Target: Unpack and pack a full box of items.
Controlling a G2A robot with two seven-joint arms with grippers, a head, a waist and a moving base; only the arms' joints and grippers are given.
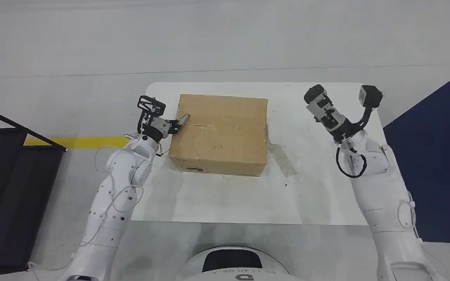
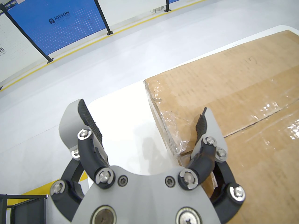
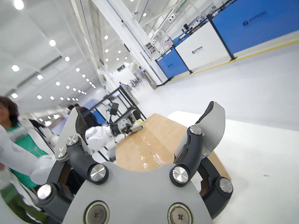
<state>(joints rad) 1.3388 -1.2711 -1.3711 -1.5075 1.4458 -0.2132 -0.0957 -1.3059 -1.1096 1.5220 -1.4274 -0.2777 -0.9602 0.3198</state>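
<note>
On the white table (image 1: 211, 204) in the top view, the taped-shut cardboard box (image 1: 219, 133) is sitting at the middle, with the left gripper (image 1: 167, 114) hanging at its left edge and the right gripper (image 1: 320, 100) hovering well apart over the table's right end. In the left wrist view, the left gripper is standing open and empty, one finger over the box's corner and the other over bare table. In the right wrist view, the right gripper is also gaping open, holding nothing.
</note>
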